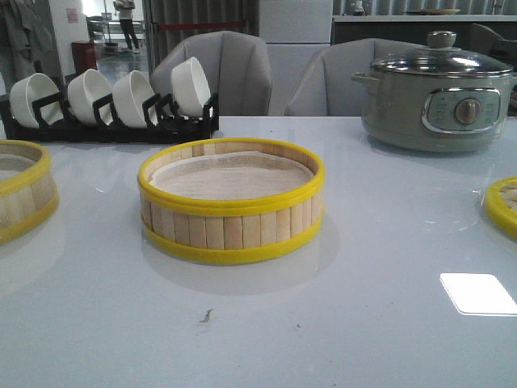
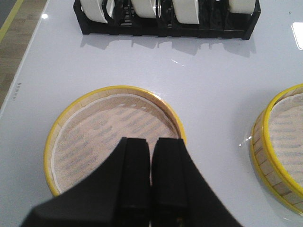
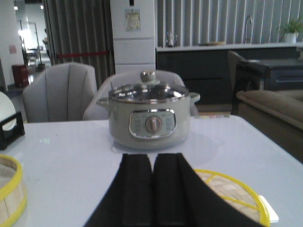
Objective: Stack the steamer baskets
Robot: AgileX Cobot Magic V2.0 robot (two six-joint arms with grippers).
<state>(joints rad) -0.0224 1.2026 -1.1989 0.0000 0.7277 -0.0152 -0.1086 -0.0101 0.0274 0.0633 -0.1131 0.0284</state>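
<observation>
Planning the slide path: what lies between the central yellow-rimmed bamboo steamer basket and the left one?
Only bare white tabletop, shown in the front view.

Open table (image 1: 363, 323) around middle basket (image 1: 231, 202)

Before me, the round pale bamboo-slat steamer basket (image 1: 231, 202) has glossy yellow plastic-looking rims and a matt white cloth-like liner; the white worktop (image 1: 363, 323) shines smooth.
</observation>
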